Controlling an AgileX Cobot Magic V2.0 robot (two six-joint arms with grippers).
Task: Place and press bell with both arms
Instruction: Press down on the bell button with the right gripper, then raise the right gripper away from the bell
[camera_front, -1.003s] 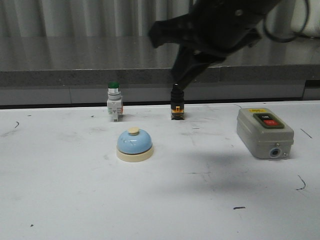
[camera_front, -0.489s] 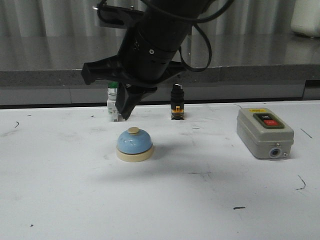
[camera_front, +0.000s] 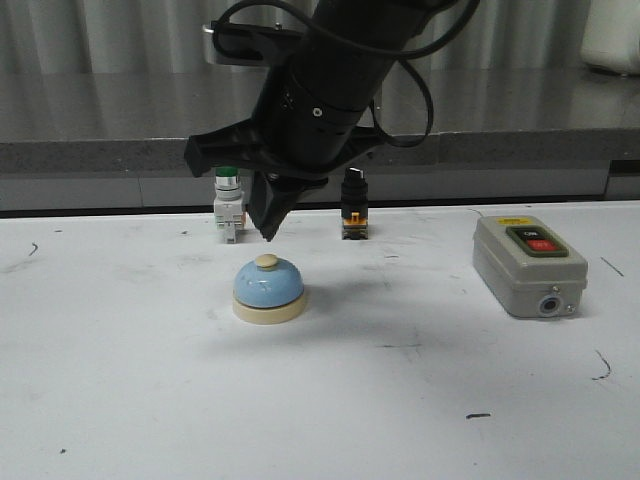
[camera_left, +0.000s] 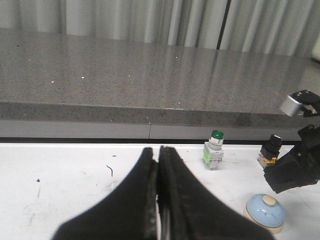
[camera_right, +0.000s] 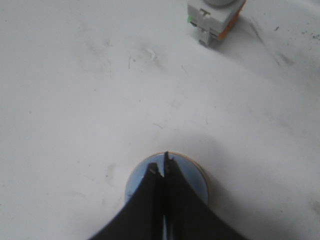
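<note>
The light-blue bell with cream base and cream button stands on the white table, left of centre. My right arm reaches over it from the upper right; its gripper is shut and empty, tips pointing down just above the bell's button. In the right wrist view the shut fingers cover the middle of the bell. My left gripper is shut and empty; it shows only in the left wrist view, with the bell apart from it.
A green-capped grey push button and a black selector switch stand at the table's back edge. A grey switch box with black and red buttons sits at the right. A dark counter runs behind the table.
My right arm swung in from the upper right to over the bell, then its shut tips shifted slightly right, ending just above the button. The bell has not moved.
</note>
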